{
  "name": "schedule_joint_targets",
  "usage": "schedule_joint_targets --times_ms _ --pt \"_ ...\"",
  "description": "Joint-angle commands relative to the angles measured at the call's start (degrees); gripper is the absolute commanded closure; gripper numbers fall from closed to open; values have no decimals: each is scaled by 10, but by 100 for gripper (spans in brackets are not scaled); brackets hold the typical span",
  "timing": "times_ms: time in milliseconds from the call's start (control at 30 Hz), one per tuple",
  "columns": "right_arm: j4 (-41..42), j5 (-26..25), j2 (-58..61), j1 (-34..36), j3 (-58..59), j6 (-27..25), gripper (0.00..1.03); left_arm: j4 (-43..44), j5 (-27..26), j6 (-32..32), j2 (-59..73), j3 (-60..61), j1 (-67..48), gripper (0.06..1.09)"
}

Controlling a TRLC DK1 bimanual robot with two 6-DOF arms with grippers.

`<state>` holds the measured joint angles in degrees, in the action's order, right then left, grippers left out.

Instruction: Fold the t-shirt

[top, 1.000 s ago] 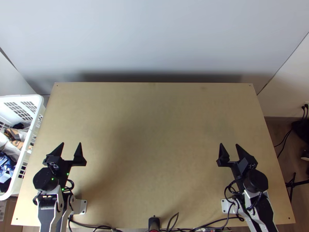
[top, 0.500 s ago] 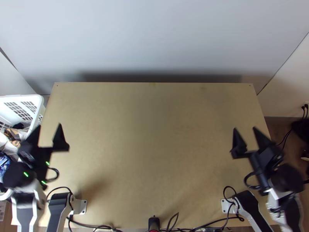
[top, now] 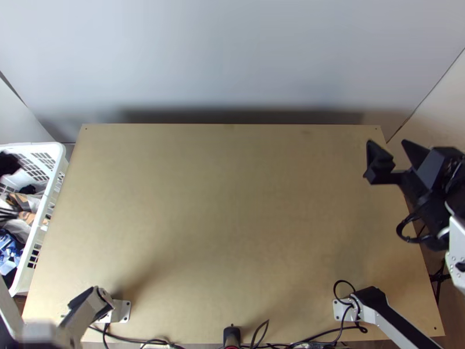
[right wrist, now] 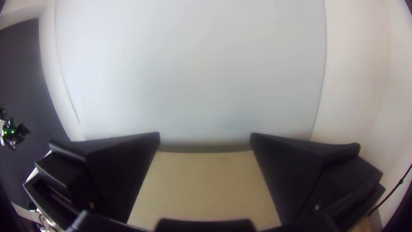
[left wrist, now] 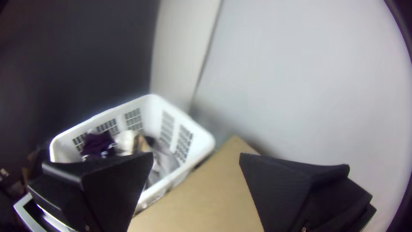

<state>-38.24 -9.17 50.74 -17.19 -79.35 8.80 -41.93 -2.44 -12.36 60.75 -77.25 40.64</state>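
The right arm (top: 395, 323) angles out from its base past the desk's near right corner, then comes back in at the right side, its gripper (top: 388, 143) appearing by the far right corner, pointing to the far side. Its two fingers stand wide apart, nothing between them. The left arm (top: 87, 314) folds outward over the near left corner, and the left gripper (top: 8, 164) shows in part as a blurred dark shape at the left edge, over the basket. In the left wrist view that gripper (left wrist: 196, 155) also has its fingers well apart, with nothing held.

The desk (top: 232, 232) is light wood, with a pale grey-white wall (top: 232, 58) on its far side. Cables (top: 133, 339) run along the near edge, around a small black device (top: 232, 335) near the middle. Brown floor (top: 417, 195) shows to the right.

A white plastic laundry basket (top: 57, 174) with slotted walls stands just beside the desk's left edge. Clothes lie bunched in it: a tan patterned one (top: 22, 202), a blue one (top: 8, 250), a dark purple one (left wrist: 96, 144), a cream-white one (left wrist: 125, 141) and a grey one (left wrist: 165, 161). Which of these, if any, is the t-shirt, I cannot tell.
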Motion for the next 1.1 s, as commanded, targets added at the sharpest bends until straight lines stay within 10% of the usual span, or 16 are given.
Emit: schedule_joint_targets --times_ms 0,567,1067 --pt "-3 -1 48 5 -52 26 5 75 19 95 142 -7 251 11" --pt "-10 -1 36 -50 -18 28 5 420 48 232 449 32 332 11" --pt "-29 -1 23 -51 25 37 5 280 50 167 771 -297 324 11"
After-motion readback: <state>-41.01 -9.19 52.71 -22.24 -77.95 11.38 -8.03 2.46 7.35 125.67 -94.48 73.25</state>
